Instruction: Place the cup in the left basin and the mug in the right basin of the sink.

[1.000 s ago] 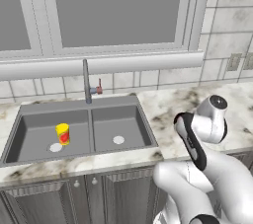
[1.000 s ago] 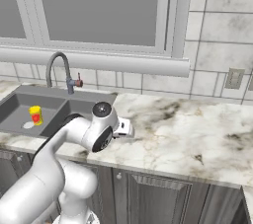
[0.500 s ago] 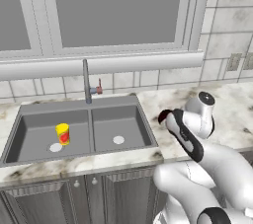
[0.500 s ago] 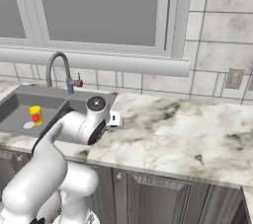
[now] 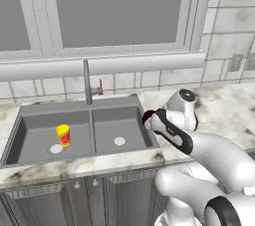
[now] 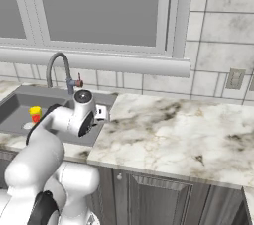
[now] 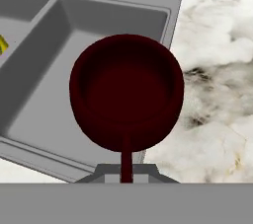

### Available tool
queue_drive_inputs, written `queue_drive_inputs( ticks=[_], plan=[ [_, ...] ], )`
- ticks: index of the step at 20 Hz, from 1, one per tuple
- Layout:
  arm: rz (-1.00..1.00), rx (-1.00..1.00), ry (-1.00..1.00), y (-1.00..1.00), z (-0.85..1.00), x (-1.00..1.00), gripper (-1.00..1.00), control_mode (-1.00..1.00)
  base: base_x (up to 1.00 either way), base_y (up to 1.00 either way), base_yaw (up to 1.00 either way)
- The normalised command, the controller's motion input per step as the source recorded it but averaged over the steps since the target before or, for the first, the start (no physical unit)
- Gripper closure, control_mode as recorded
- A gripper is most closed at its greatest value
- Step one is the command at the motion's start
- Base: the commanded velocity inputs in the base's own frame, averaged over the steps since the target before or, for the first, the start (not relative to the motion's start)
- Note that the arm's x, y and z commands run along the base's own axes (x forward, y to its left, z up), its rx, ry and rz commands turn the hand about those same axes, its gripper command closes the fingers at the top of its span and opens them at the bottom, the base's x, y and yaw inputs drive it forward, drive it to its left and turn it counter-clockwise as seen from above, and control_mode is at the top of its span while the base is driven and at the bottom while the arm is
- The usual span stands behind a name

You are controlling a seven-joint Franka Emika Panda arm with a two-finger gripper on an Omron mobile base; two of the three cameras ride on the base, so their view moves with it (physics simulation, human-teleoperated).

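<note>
The mug point(image 7: 126, 97) is held by its handle in the closed gripper point(image 7: 126, 171) over the right rim of the sink point(image 5: 144, 101), likely for lowering into the right basin point(image 5: 115, 133), since the cup point(image 5: 63, 135) is standing in the left basin point(image 5: 35, 135).

The yellow cup point(image 6: 35, 114) is seen standing in the left basin point(image 6: 15, 112) of the sink point(image 6: 106, 101), with the arched faucet point(image 6: 57, 68) behind and marble counter point(image 6: 173, 135) stretched off right.

no readable text, labels or signs
</note>
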Motion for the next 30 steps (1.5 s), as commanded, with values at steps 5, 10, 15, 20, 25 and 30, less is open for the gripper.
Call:
queue_drive_inputs(
  ticks=[5, 10, 15, 20, 25, 30],
  plan=[
    [0.04, 0.0, 0.0, 0.56, -0.08, 0.0, 1.0, -1.0, 0.0, 0.0, 0.0],
    [0.03, 0.0, 0.0, 0.38, -0.19, 0.0, 1.0, -1.0, 0.0, 0.0, 0.0],
    [0.02, 0.0, 0.0, 0.24, -0.2, 0.04, 1.0, -1.0, 0.0, 0.0, 0.0],
    [0.0, 0.0, 0.0, 0.12, -0.11, 0.24, 1.0, -1.0, 0.0, 0.0, 0.0],
    [0.0, 0.0, 0.0, 0.12, -0.1, 0.33, 1.0, -1.0, 0.0, 0.0, 0.0],
    [0.0, 0.0, 0.0, 0.14, -0.06, 0.34, 1.0, -1.0, 0.0, 0.0, 0.0]
  ],
)
